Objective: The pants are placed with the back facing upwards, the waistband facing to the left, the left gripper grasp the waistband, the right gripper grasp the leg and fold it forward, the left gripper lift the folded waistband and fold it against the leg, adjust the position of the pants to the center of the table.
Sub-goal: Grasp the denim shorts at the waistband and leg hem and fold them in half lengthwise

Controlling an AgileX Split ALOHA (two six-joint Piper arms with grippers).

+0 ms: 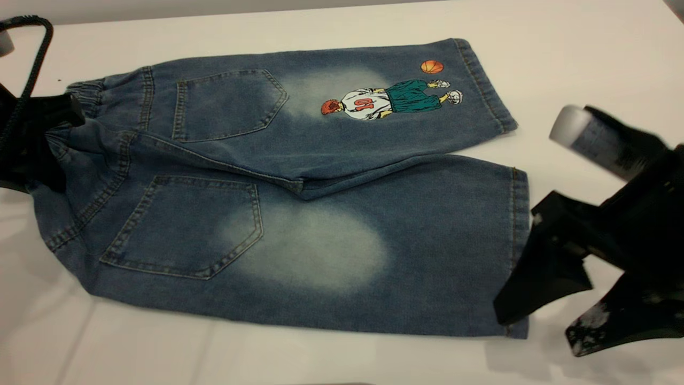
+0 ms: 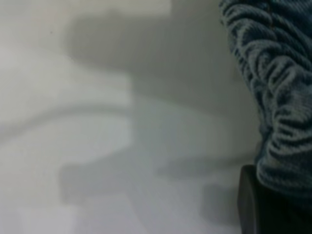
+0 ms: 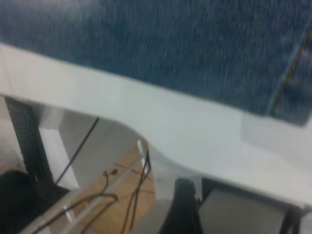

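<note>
Denim pants [image 1: 278, 187] lie unfolded; waistband [image 1: 85, 96] is met by left gripper [image 1: 51, 125], grip unclear; right gripper [image 1: 539, 315] is spread at leg [image 1: 374, 251] hem.

The large, flat, plain white counter [image 1: 561, 48] carries one thing directly: the short, wide-legged blue denim pants [image 1: 299, 214], spread flat with the two back pockets up. The gathered, ruffled elastic waistband [image 1: 88, 96] lies toward the exterior view's left; the flat stitched hems lie toward its right. The leg with the basketball-player cartoon print sits farther back, the plain leg [image 1: 427, 240] with one pale faded patch nearer. The waistband seems slightly raised off the counter, though that is hard to tell.
</note>
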